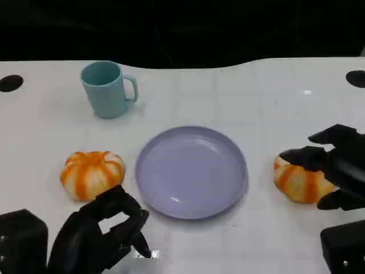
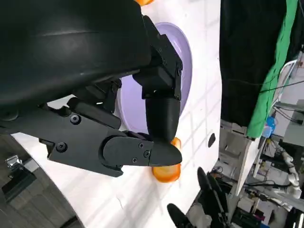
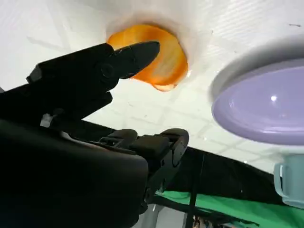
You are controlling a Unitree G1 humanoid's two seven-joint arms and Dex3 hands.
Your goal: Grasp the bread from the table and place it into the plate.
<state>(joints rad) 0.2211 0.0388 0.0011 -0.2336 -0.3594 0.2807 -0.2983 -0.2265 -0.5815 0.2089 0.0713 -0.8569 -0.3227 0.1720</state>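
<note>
Two orange-and-white striped breads lie on the white table on either side of a lavender plate (image 1: 191, 171). The left bread (image 1: 91, 174) lies apart from my left hand (image 1: 105, 231), which hovers near the front edge with its fingers curled in on nothing. My right hand (image 1: 336, 168) is at the right bread (image 1: 299, 182), fingers spread over its top and outer side without closing on it. In the right wrist view a fingertip (image 3: 142, 50) lies over that bread (image 3: 166, 64), with the plate (image 3: 266, 104) beside it. The left wrist view shows the plate (image 2: 185, 71) and the right bread (image 2: 167, 173) beyond my curled fingers (image 2: 161, 118).
A teal mug (image 1: 106, 88) stands at the back left, handle to the right; it also appears in the right wrist view as the mug (image 3: 289, 183). Black holes mark the table's far corners (image 1: 10, 83). The table's far edge meets a dark background.
</note>
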